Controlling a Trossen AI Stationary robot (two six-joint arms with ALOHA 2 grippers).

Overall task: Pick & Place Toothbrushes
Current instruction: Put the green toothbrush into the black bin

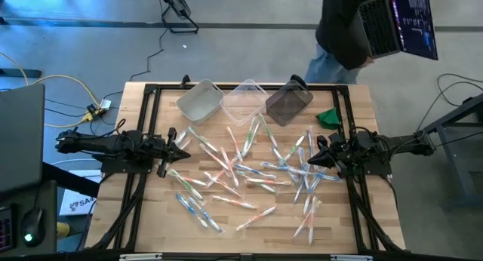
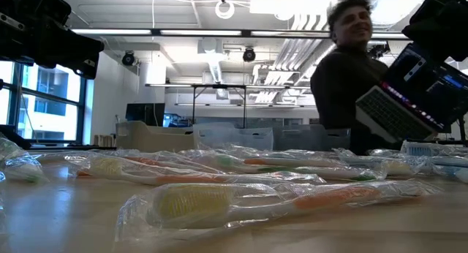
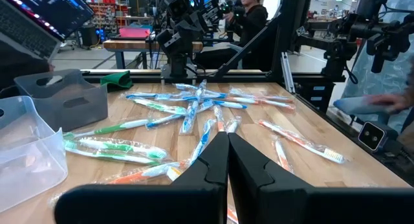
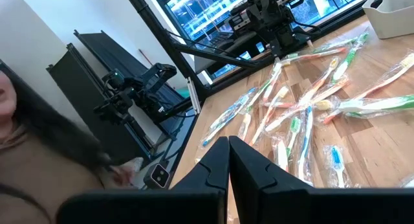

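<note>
- Right up at table level, a wrapped toothbrush with an orange handle (image 2: 285, 202) lies across the near edge of the butcher-block table (image 1: 151, 208), and nothing is touching it.
- Behind it the toothbrushes (image 1: 241, 174) sprawl over the middle of the table in their clear wrappers, orange, blue and green handles crossing one another in a loose heap.
- The left gripper (image 1: 183, 151) sits at the left edge of that scatter, fingers pressed together on nothing, as its own wrist view confirms.
- The right gripper (image 1: 315, 157) mirrors it on the right side, jaws likewise closed and empty, brushes lying just below and beside it.
- Farther back, three bins stand in a row at the far edge: a white bin (image 1: 199, 101), a clear bin (image 1: 247, 99) and a smoky grey bin (image 1: 288, 104). From above, no brush seems to be inside any of them.
- A small green object (image 1: 328, 118) lies just right of the grey bin.
- Beyond the table a person (image 1: 343, 27) stands holding an open laptop (image 1: 398, 23).
- My read: no brush looks placed yet and the whole pile is left to move.
</note>
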